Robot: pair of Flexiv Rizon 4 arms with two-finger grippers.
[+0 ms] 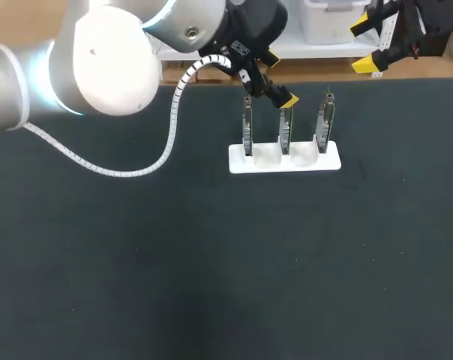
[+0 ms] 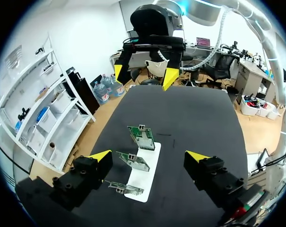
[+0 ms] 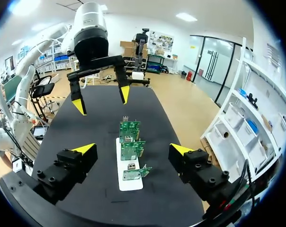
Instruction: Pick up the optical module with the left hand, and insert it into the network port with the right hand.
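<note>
A white holder (image 1: 241, 160) stands at the far middle of the black table, with three upright green circuit boards (image 1: 285, 129) slotted into it. Small silver port cages sit on the boards (image 3: 132, 147). I cannot pick out a separate optical module. My left gripper (image 1: 280, 79) hangs open just above and behind the middle board. My right gripper (image 1: 365, 46) is open at the far right edge, apart from the holder. In the left wrist view the boards (image 2: 142, 137) lie ahead of the open left gripper (image 2: 149, 156), nothing between its fingers. The right gripper (image 3: 132, 149) also holds nothing.
The left arm's white cable (image 1: 129, 171) loops onto the black mat (image 1: 211, 270) to the left of the holder. In each wrist view the other arm's gripper faces me across the holder (image 2: 145, 177).
</note>
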